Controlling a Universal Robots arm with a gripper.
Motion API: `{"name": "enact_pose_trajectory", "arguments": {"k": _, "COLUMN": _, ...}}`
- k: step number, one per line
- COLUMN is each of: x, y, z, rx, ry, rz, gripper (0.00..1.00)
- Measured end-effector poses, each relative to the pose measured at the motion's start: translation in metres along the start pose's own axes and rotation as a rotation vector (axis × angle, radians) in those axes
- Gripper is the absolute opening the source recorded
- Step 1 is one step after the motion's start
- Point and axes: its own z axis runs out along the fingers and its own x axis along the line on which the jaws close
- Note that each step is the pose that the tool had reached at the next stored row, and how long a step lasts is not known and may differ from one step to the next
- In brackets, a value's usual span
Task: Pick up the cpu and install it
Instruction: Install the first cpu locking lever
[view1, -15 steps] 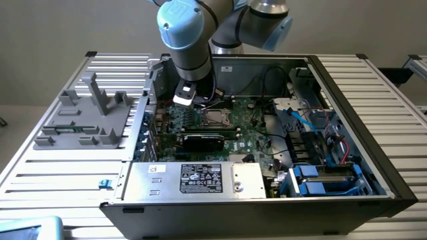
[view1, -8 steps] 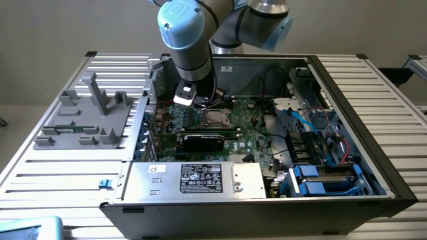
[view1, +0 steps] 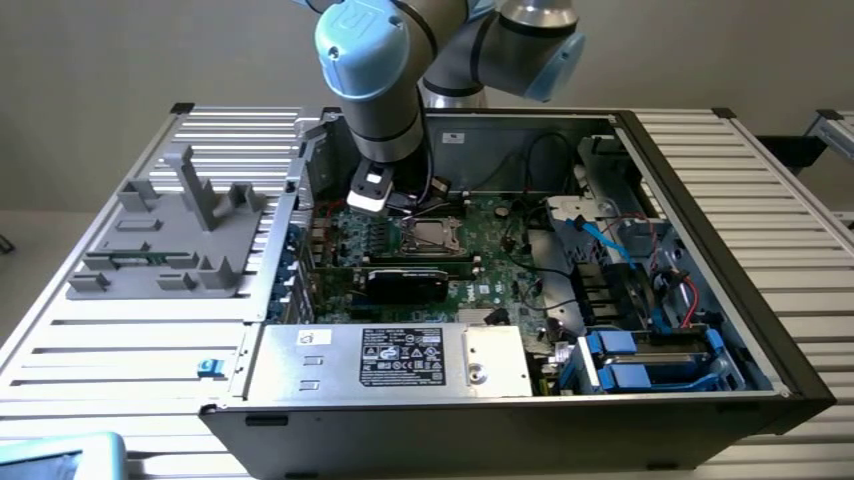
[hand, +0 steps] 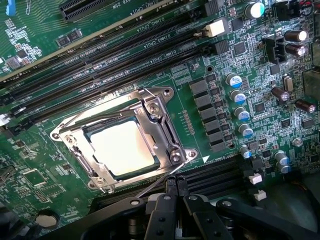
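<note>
One cpu (hand: 121, 148) lies flat in the motherboard socket, its pale metal top catching bright light, and one metal socket frame (hand: 159, 121) surrounds it, with a thin wire lever running off the frame's near corner. The gripper (hand: 173, 186) hangs just above the board beside that corner; its two black fingers (hand: 170, 186) are pressed together with nothing between them, and they do not touch the chip. In the exterior view the one robot arm (view1: 376, 70) reaches down into one open computer case (view1: 694, 200), its wrist sitting just over the socket (view1: 434, 236).

On the green motherboard (hand: 45, 30) four long black memory slots (hand: 125, 50) run in parallel past one side of the socket, and further slots lie on the opposite side near the fingers. A row of small cylindrical capacitors (hand: 240, 102) stands along another side, close to the frame.

The case rests on a slatted metal table (view1: 120, 350). One grey plastic fixture (view1: 180, 230) with upright posts sits on the table at the exterior view's left of the case. A power supply (view1: 400, 360) fills the near edge of the case and blue drive bays (view1: 641, 365) crowd the corner at the exterior view's right. Cables cross the inside near the far wall. The room around the socket is tight, hemmed by slots, capacitors and a black expansion card (view1: 407, 280)
</note>
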Motion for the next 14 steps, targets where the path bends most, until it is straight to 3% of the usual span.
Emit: {"name": "enact_pose_trajectory", "arguments": {"k": 14, "x": 0.0002, "y": 0.0007, "z": 0.0025, "rx": 0.0012, "ry": 0.0032, "rz": 0.003, "gripper": 0.12}}
